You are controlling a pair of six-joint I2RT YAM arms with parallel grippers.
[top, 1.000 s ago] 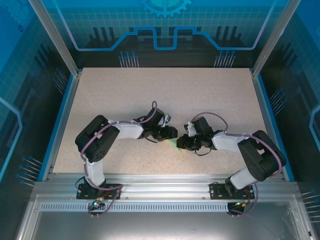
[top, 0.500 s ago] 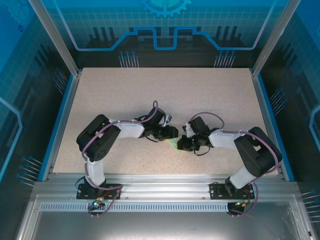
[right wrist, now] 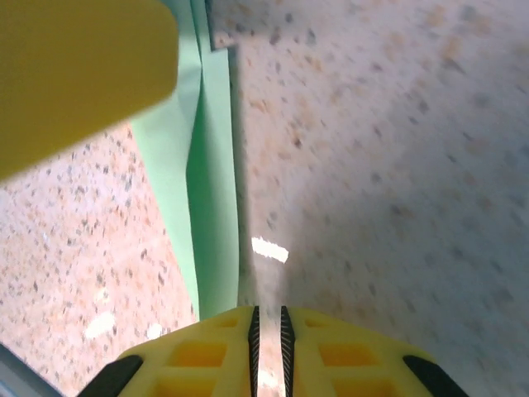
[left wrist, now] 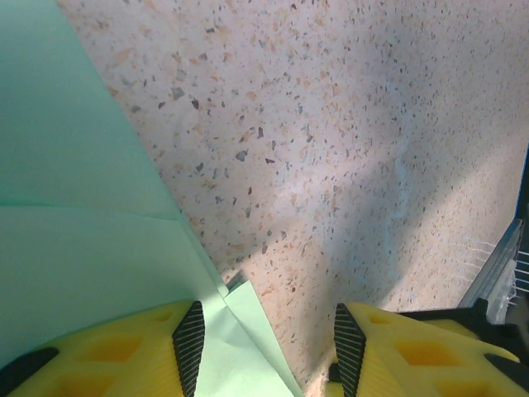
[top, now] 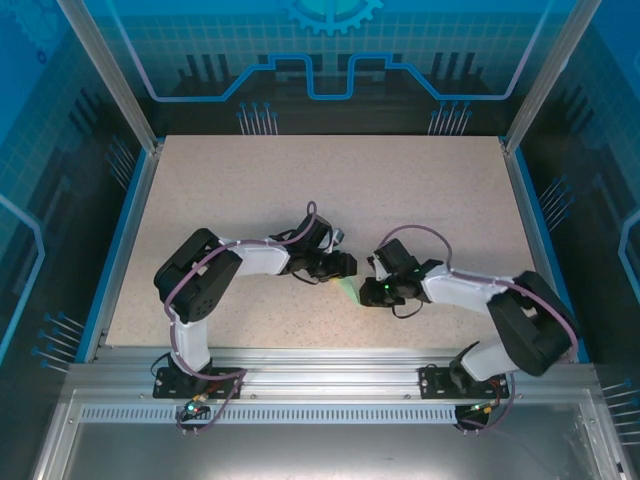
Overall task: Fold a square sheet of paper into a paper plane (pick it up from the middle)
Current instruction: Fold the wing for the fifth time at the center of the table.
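The square sheet of paper (top: 347, 290) is pale mint green and folded into layered flaps. It lies flat on the speckled table between the two grippers. In the left wrist view the paper (left wrist: 83, 248) covers the left side, with a crease and an overlapping corner flap. My left gripper (left wrist: 269, 351) is open, and its left finger rests over the paper. From above, the left gripper (top: 345, 266) is just behind the paper. My right gripper (right wrist: 268, 339) is shut to a thin slit with nothing in it, just right of the paper's folded edge (right wrist: 211, 215). From above, the right gripper (top: 368, 292) touches the paper's right side.
A yellow finger (right wrist: 74, 74) of the left gripper fills the upper left corner of the right wrist view. The speckled table (top: 330, 190) has a blue rim and an aluminium rail (top: 320, 365) at its near edge. Glass walls stand around it.
The right arm has swung its elbow out to the right, and its gripper has shifted slightly nearer. More of the green paper shows between the grippers. The left arm has hardly moved.
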